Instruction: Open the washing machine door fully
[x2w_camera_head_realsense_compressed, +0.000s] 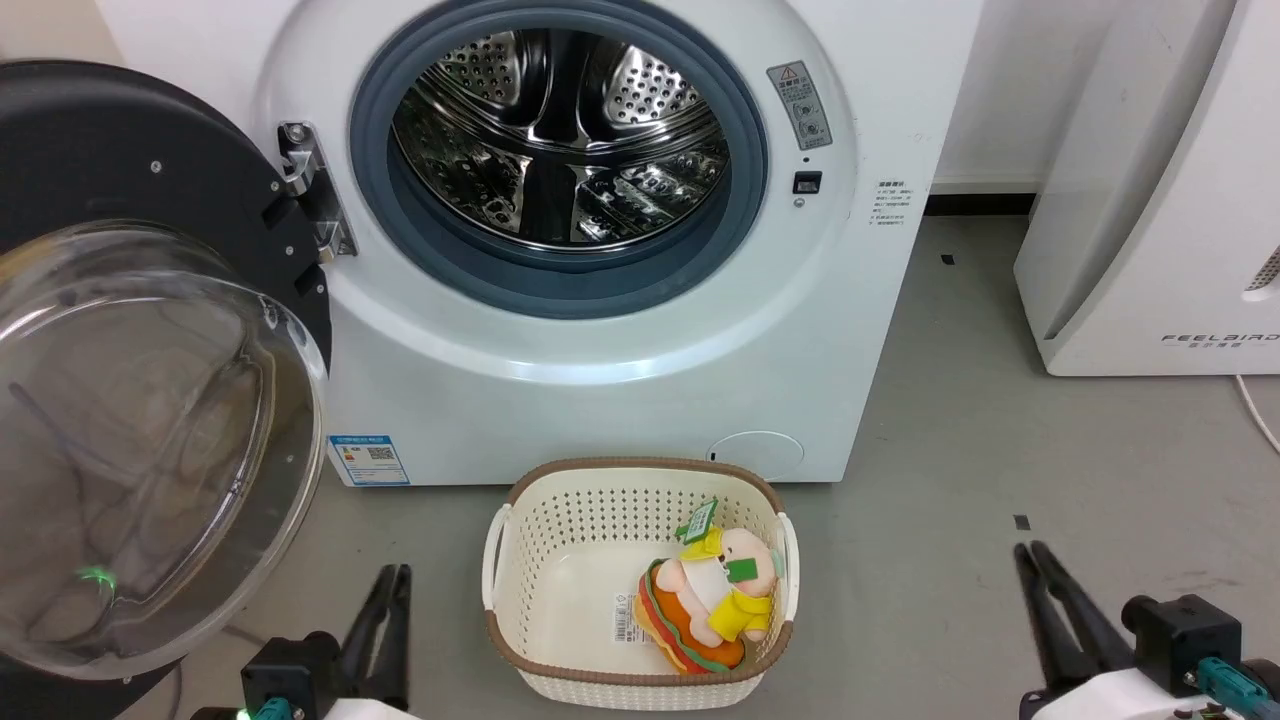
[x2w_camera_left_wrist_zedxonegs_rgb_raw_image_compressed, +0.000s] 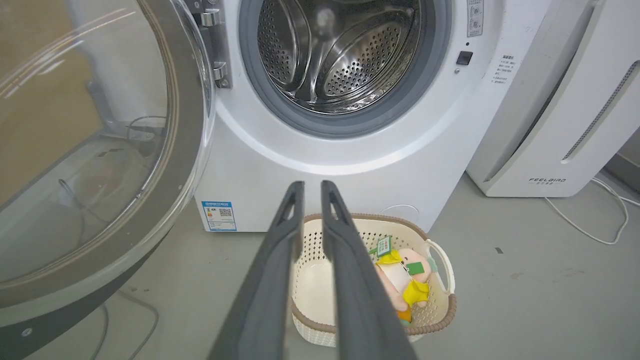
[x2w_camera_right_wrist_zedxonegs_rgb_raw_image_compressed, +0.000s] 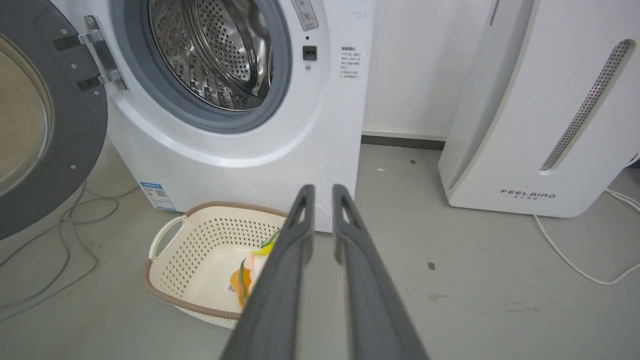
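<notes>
**Door swung wide, both grippers empty**

In front of the washing machine (x2w_camera_head_realsense_compressed: 600, 400), the left gripper (x2w_camera_head_realsense_compressed: 394, 572) and right gripper (x2w_camera_head_realsense_compressed: 1030, 548) each hold nothing, their fingers drawn nearly together with a narrow slit between. Between them, at the machine's foot, a lattice laundry basket (x2w_camera_head_realsense_compressed: 640, 466) holds a plush toy (x2w_camera_head_realsense_compressed: 715, 590). The washing machine door (x2w_camera_head_realsense_compressed: 120, 140) hangs out to the machine's left on its steel hinge (x2w_camera_head_realsense_compressed: 310, 190), apparently fully swung. It likely feels heavy, rigid and glossy-slick. Push the black rim far from the hinge, never the glass bowl (x2w_camera_head_realsense_compressed: 150, 440).

The washing machine door (x2w_camera_left_wrist_zedxonegs_rgb_raw_image_compressed: 186, 150) stands swung wide at left; the left gripper (x2w_camera_left_wrist_zedxonegs_rgb_raw_image_compressed: 312, 189), jaws narrowly apart, is left of a basket (x2w_camera_left_wrist_zedxonegs_rgb_raw_image_compressed: 380, 218).
</notes>
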